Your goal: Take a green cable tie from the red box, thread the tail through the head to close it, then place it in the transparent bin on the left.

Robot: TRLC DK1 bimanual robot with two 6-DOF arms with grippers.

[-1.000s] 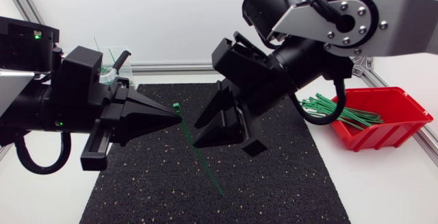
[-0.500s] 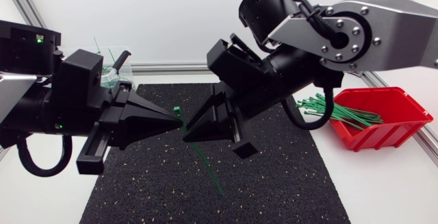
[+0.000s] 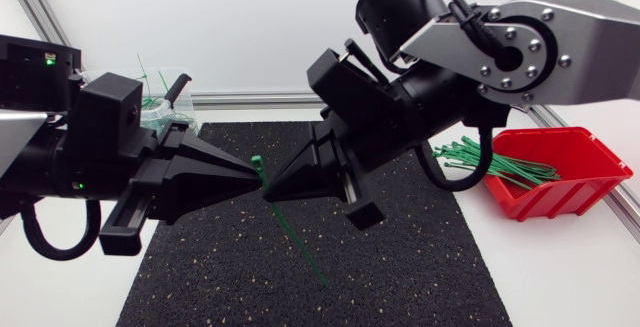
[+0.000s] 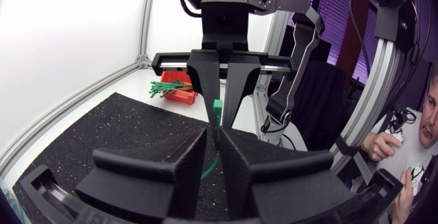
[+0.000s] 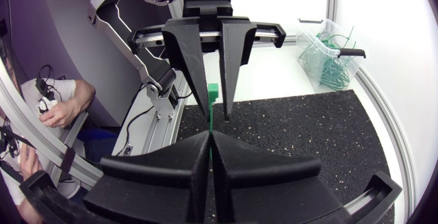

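Observation:
A green cable tie (image 3: pixel 257 162) hangs above the black mat, head up, its tail (image 3: pixel 300 242) slanting down towards the mat. Both grippers meet tip to tip at its upper end. My right gripper (image 3: pixel 268 193) is shut on the strap just below the head; in the right wrist view its fingers (image 5: pixel 198 157) close together with the tie (image 5: pixel 213 92) sticking out ahead. My left gripper (image 3: pixel 263 177) faces it, and in the left wrist view (image 4: pixel 213 140) a narrow gap shows between its fingers with the strap (image 4: pixel 216 109) running through.
The red box (image 3: pixel 575 189) with several green ties stands at the right edge of the table. The transparent bin (image 3: pixel 165 107), also holding ties, sits at the back left. A black mat (image 3: pixel 400 267) covers the middle.
My right gripper has swung left to the tie and shut on it. My left gripper's fingers have parted a little.

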